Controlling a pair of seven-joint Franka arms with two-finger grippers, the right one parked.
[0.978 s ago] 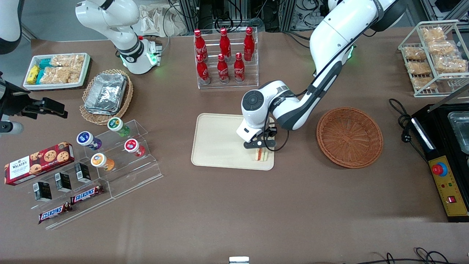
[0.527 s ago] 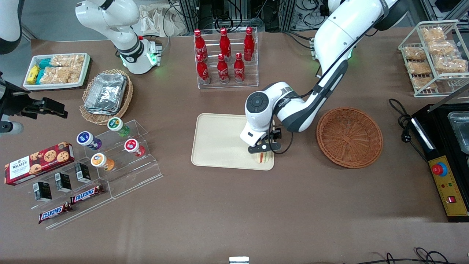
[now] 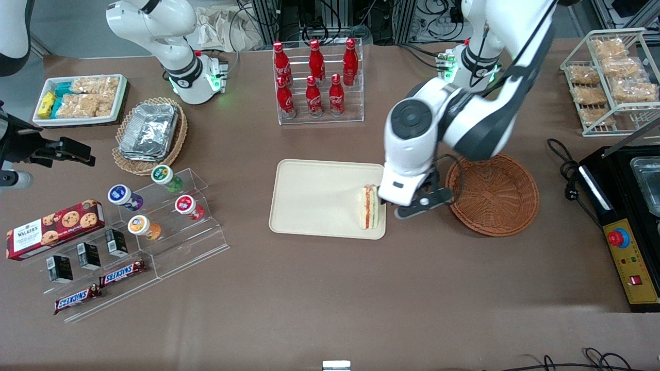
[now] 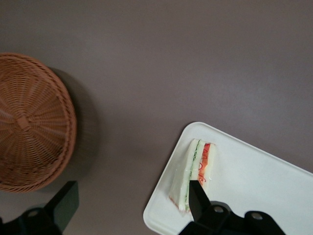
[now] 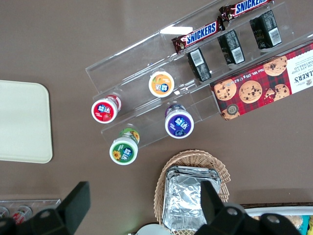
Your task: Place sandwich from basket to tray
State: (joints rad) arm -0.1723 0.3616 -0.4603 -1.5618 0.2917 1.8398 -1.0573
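The sandwich point(image 3: 369, 207) stands on its edge on the cream tray point(image 3: 314, 201), at the tray end nearest the basket, with its red and green filling facing up. The reddish-brown wicker basket point(image 3: 492, 193) holds nothing. My gripper point(image 3: 420, 206) hangs well above the table, over the strip between tray and basket, open and with nothing in it. The left wrist view shows the sandwich point(image 4: 198, 171) on the tray's corner point(image 4: 254, 186), the basket point(image 4: 29, 122) beside it, and my gripper point(image 4: 131, 203) with its two fingers point(image 4: 63, 203) far apart.
A rack of red cola bottles point(image 3: 315, 82) stands farther from the front camera than the tray. An acrylic stand with yoghurt cups point(image 3: 170, 206) and a tan basket of foil packs point(image 3: 149, 131) lie toward the parked arm's end. A black appliance point(image 3: 626, 206) and its cable point(image 3: 564, 170) sit beside the basket.
My gripper was low over the sandwich on the tray. It has let go, risen and shifted toward the basket. The sandwich stays on the tray.
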